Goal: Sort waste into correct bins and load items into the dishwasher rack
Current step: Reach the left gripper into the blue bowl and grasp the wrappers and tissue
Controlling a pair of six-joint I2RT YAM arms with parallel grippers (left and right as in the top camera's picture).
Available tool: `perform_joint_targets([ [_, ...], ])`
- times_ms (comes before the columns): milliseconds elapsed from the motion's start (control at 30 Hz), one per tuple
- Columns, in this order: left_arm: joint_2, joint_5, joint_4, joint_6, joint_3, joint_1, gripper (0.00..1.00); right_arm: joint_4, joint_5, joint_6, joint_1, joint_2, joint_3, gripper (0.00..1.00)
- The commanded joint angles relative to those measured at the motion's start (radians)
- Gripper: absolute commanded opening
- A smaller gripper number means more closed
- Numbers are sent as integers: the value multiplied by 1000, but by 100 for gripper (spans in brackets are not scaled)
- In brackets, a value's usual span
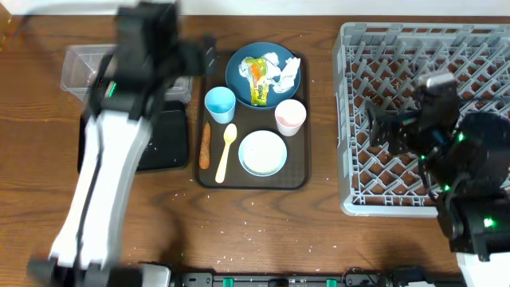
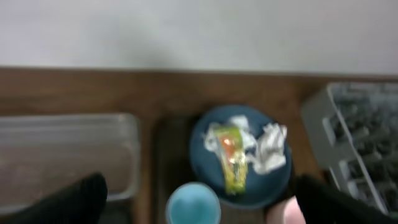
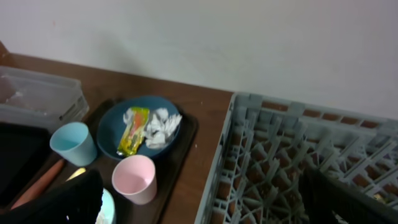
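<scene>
I have the left gripper (image 1: pixel 205 51) blurred in the overhead view, near the far left corner of the dark brown rectangular serving tray (image 1: pixel 300 151). In its wrist view the fingers (image 2: pixel 71 202) are spread wide with nothing between them. The right gripper (image 1: pixel 379 127) hangs over the large square grey plastic lattice rack (image 1: pixel 382 76), its fingers (image 3: pixel 59 205) also parted and empty.

The large dark-blue round plate (image 1: pixel 237 76) sits at the tray's far end, its rim reaching the tray's far edge. It carries the crumpled white tissue (image 1: pixel 282 72) and the yellow-green snack wrapper (image 1: pixel 256 81). The small light-blue cup (image 1: pixel 220 102) and the small pinkish-white cup (image 1: pixel 290 116) stand just in front of the plate. The white round bowl (image 1: pixel 262 151) is nearer to me. The thin orange-brown sausage (image 1: pixel 205 145) lies along the tray's left rim, with the pale yellow plastic spoon (image 1: pixel 225 150) just beside it.

A strip of bare table separates the tray's right rim from the rack's wall. On the left, the clear plastic rectangular tub (image 1: pixel 78 68) and the shallow black rectangular tray (image 1: pixel 167 147) are partly covered by my left arm. In front of the serving tray the table is open, apart from a few white specks (image 1: pixel 255 233).
</scene>
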Motion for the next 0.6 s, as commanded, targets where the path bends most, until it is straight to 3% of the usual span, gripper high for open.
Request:
perform_joint_targets([
  [0,216,15,-51,6,201,-53,98,-29,-18,-9,-12,27,34,99],
  [167,406,47,98,-5,256,-101,98,-101,-18,-9,-12,47,34,99],
  [333,530,177,198,-27,256,-121,98,-148,-17,-10,-12,49,34,99],
  [567,665,98,190,-188,256,-131,98,-166,16,-10,-12,51,34,99],
])
